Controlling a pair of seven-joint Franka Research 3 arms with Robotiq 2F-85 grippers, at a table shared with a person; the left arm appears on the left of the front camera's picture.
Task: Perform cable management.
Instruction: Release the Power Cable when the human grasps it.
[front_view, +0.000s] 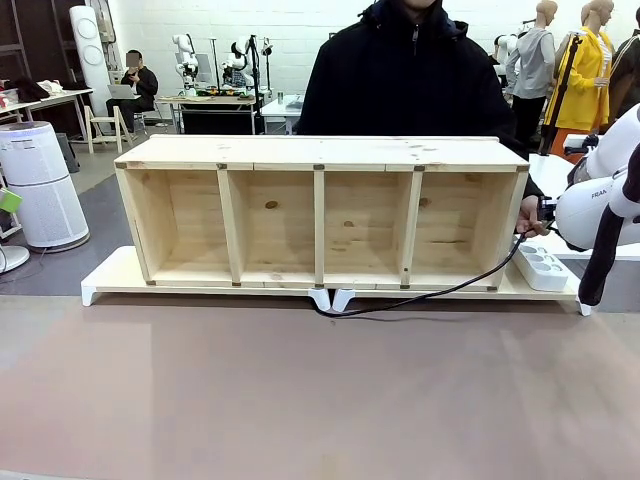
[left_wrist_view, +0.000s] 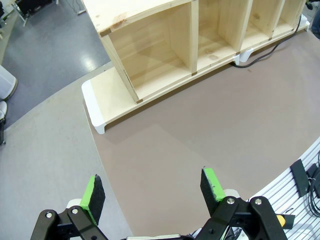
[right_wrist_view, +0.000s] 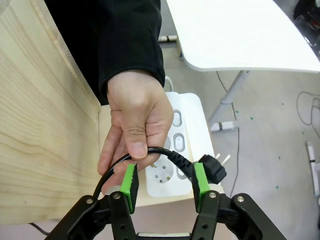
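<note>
The black cable (front_view: 430, 295) runs from the shelf's middle foot along the table to the right, up to a person's hand (front_view: 528, 225). In the right wrist view that hand (right_wrist_view: 132, 120) holds the cable (right_wrist_view: 160, 151) in an arc across the gap of my right gripper (right_wrist_view: 165, 184). The gripper is open, its green pads (right_wrist_view: 130, 184) apart. The two-pin plug (right_wrist_view: 212, 170) sticks out just past the right finger. My left gripper (left_wrist_view: 152, 192) hangs open and empty above the brown table, far from the cable (left_wrist_view: 265, 52).
A four-compartment wooden shelf (front_view: 320, 150) stands on a white-footed board (front_view: 110, 275) across the table. A white power strip (front_view: 540, 268) lies at the shelf's right end, under the hand (right_wrist_view: 192, 110). My right arm (front_view: 590, 210) comes in at the right edge. A white table (right_wrist_view: 240, 30) stands behind.
</note>
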